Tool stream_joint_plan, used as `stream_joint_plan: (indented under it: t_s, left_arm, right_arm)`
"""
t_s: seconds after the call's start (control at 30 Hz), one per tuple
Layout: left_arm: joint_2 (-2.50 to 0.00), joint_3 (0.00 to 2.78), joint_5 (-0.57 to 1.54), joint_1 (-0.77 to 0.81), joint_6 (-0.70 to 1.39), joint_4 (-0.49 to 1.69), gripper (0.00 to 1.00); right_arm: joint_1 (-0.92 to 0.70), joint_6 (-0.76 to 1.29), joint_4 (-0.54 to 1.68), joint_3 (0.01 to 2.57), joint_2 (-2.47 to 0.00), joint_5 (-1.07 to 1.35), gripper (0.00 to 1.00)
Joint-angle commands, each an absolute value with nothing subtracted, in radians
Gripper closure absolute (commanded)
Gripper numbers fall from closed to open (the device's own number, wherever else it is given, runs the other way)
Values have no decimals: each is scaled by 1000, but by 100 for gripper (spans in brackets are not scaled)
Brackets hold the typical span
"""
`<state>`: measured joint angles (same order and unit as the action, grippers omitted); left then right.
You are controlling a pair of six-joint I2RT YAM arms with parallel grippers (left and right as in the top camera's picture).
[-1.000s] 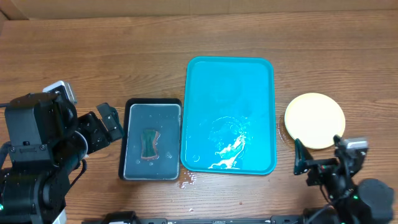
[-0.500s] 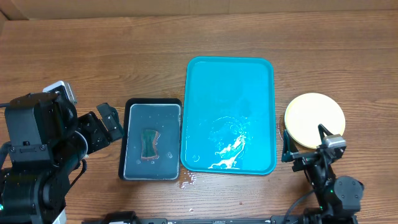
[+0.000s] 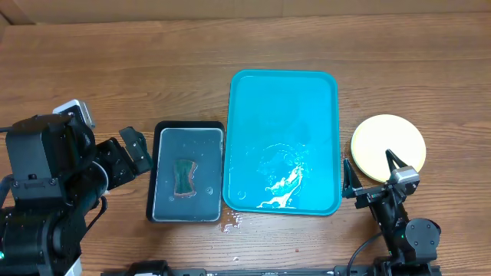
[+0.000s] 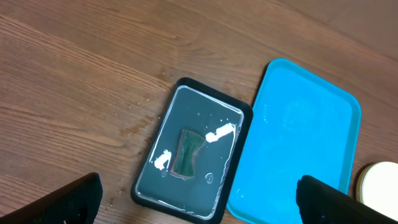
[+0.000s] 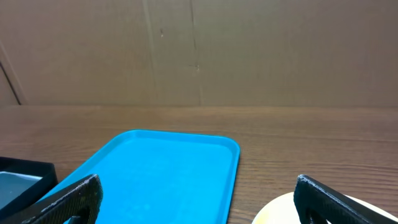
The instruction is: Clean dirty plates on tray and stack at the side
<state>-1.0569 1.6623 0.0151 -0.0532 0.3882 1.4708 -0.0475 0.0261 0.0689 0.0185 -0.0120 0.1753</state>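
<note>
Right gripper (image 3: pixel 370 172): nearest to us, just off the near right corner of the tray (image 3: pixel 284 115). Its jaws are spread wide and hold nothing. One finger appears to lie over the near edge of the plates (image 3: pixel 387 142).
Left gripper (image 4: pixel 199 186): well left of the tray, beyond the black tray (image 3: pixel 152 176). Its jaws are spread wide and hold nothing.
Black tray: close against the tray's left rim; we cannot tell whether the two touch. It holds water and the sponge (image 3: pixel 184 177).
Tray: carries no plate, only water with white glare in its near half.
Plates: stacked on the table (image 3: pixel 230 46), right of the tray and apart from its rim, with a pale yellow face on top.
Step in hand: we judge that washing and stacking are done and the task is at its close.
Next move: we judge that the right gripper must draw clear without nudging the stack.
Count: two grippers, one tray, one black tray, one sponge, one stack. We cannot count the plates under the top one.
</note>
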Motion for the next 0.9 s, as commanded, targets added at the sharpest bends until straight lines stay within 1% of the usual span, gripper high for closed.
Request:
stream_joint_plan:
  t_s: [0.0,0.4,0.53,0.6,0.67,0.87]
  left_arm:
    - [-1060,1672,19,-59,370,1469,0]
    - [-1058,1666,19,-50,370,1465,0]
    - [-1002,1649,-7,-28,366,1469,0]
    - [-959,1624,-14,-24,374,1407,0]
    - [-900,1560,2,-24,373,1285,0]
    - [-668,1193,118,-20,263,878,0]
  right_arm:
    - [-52,25,64,8,-3,165,0]
    - [-52,25,64,8,-3,165,0]
    - [-52,25,64,8,-3,165,0]
    - [-52,25,64,8,-3,165,0]
    - [-52,25,64,8,-3,165,0]
    - [-52,25,64,8,-3,165,0]
